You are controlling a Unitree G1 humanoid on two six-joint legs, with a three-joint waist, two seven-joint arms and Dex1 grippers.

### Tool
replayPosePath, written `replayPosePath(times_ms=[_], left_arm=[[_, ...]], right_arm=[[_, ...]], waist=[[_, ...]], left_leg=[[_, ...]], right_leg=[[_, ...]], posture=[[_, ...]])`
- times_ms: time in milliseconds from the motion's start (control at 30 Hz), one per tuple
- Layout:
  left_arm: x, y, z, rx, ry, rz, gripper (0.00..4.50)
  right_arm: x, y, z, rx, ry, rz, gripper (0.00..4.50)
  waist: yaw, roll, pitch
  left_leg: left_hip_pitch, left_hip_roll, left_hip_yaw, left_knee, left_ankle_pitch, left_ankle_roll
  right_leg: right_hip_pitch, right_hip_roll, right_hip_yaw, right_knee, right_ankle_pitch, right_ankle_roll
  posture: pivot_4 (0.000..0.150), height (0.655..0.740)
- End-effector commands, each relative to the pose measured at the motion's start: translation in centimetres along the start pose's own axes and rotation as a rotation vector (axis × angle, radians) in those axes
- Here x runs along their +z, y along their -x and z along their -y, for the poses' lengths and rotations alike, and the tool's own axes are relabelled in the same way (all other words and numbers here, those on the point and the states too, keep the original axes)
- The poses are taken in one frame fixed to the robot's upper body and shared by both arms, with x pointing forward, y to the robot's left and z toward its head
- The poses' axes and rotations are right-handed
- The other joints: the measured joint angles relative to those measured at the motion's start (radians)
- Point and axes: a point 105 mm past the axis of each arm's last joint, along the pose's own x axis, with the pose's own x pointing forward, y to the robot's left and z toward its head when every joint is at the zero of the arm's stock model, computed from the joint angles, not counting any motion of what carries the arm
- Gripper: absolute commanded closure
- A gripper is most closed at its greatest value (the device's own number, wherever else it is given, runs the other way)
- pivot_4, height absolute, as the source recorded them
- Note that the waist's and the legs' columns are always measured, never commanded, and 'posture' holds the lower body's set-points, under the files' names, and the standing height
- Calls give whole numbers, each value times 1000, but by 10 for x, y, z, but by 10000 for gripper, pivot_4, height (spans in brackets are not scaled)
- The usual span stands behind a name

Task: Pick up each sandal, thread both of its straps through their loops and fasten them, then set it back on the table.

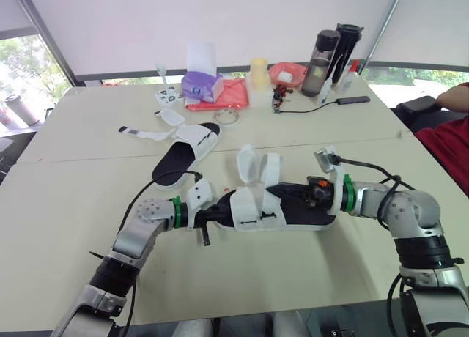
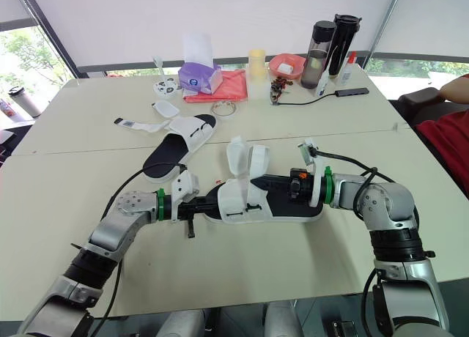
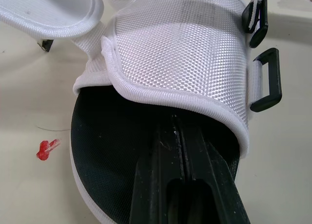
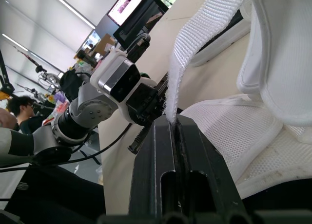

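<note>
Table [image 1: 66, 198] layout, front to back.
The near sandal [image 1: 256, 205] lies towards the table's front; the far sandal [image 1: 176, 165] sits behind it to the left. Farther back stand a tissue box [image 1: 201, 86] and, rightward, what seem two bottles [image 1: 322, 55].

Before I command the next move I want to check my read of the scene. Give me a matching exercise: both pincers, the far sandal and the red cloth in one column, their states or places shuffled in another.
Things:
1. left pincer
2. right pincer
3. far sandal
4. red cloth

States or places:
A. shut on a white strap
B. lying flat, straps undone
C. fingers shut, tucked under the white upper of the near sandal
D. beside the purple tissue pack

Pairs: 1-C, 2-A, 3-B, 4-D
</note>
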Motion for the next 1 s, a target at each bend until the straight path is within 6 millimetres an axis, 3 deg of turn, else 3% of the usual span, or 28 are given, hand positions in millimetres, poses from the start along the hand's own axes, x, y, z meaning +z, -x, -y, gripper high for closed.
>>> replayPosePath(times_ms=[33, 267, 500, 733, 1000], left_arm=[[-10, 3, -3, 31, 25, -35, 45000], [-11, 3, -3, 33, 23, -37, 45000], [-11, 2, -3, 33, 24, -32, 45000], [-11, 1, -2, 33, 23, -32, 45000], [-11, 2, -3, 36, 23, -32, 45000]], right_arm=[[6, -1, -8, 27, 5, 8, 44728], [0, 0, -4, -1, -13, -14, 44728], [-13, -4, 26, -192, 222, -117, 44728], [-10, -7, 18, -139, 160, -87, 44728], [-20, 0, 8, -89, 108, -122, 44728]], waist=[[0, 0, 0], [0, 0, 0], [1, 0, 0], [0, 0, 0], [-1, 0, 0]], left_leg=[[0, 0, 0, 0, 0, 0], [0, 0, 0, 0, 0, 0], [0, 0, 1, 0, 0, 0], [0, 0, 0, 0, 0, 0], [0, 0, 0, -1, 0, 0]], right_leg=[[0, 0, 0, 0, 0, 0], [0, 0, 0, 0, 0, 0], [0, 0, 0, 0, 0, 0], [0, 0, 0, 0, 0, 1], [0, 0, 0, 0, 0, 1]], posture=[[1500, 7400], [1500, 7400], [1500, 7400], [1500, 7400], [1500, 7400]])
